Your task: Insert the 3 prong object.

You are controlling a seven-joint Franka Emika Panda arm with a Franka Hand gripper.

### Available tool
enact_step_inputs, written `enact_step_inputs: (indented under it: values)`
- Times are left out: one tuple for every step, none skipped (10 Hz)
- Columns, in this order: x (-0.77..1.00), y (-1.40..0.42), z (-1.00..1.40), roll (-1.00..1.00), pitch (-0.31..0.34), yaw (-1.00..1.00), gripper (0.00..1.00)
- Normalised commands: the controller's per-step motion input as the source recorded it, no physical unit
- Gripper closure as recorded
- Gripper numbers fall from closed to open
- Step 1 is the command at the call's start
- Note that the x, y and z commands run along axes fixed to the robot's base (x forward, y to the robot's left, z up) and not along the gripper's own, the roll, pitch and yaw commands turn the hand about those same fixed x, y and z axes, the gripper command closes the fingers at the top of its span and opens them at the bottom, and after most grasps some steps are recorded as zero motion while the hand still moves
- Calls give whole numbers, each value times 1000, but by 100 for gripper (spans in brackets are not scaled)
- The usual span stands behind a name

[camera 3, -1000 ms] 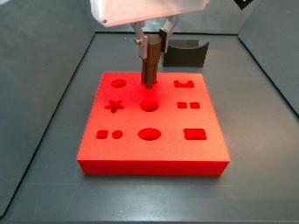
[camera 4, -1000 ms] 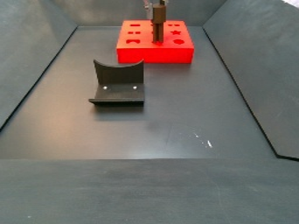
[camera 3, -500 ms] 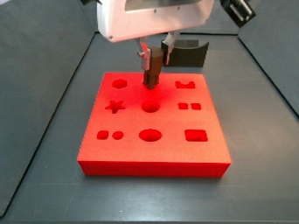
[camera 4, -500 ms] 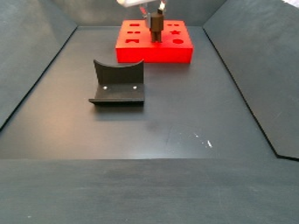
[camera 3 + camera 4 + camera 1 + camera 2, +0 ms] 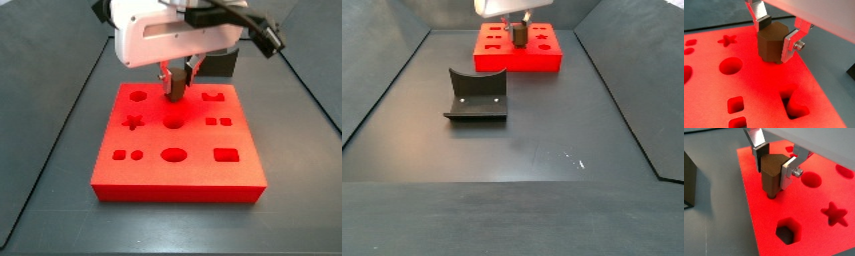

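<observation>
My gripper [image 5: 776,37] is shut on the 3 prong object [image 5: 769,46], a dark brown upright piece with a faceted top. It also shows in a wrist view [image 5: 771,178], with the gripper [image 5: 773,164] shut on it. Its lower end meets the top of the red board [image 5: 757,95] near the far edge, just behind a round hole [image 5: 171,119]. I cannot tell whether the prongs are in a hole. In both side views the gripper [image 5: 177,75] [image 5: 517,25] stands over the board [image 5: 174,175] [image 5: 543,62] with the piece [image 5: 174,88] upright.
The board has several shaped holes: a star [image 5: 131,122], an oval [image 5: 136,96], a hexagon [image 5: 785,231]. A dark grey curved-top block [image 5: 476,95] [image 5: 221,62] stands apart from the board on the dark floor and shows behind the arm. Dark walls surround the floor.
The gripper has come down with the brown piece still in it. Less of the piece shows above the board than before.
</observation>
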Motion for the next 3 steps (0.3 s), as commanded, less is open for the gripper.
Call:
enact_step_inputs:
  values:
    - [29,-97,-754,59,184,-157,100]
    - [83,-40,-489,0,291,-80,100]
    - [0,0,0,0,0,0,100]
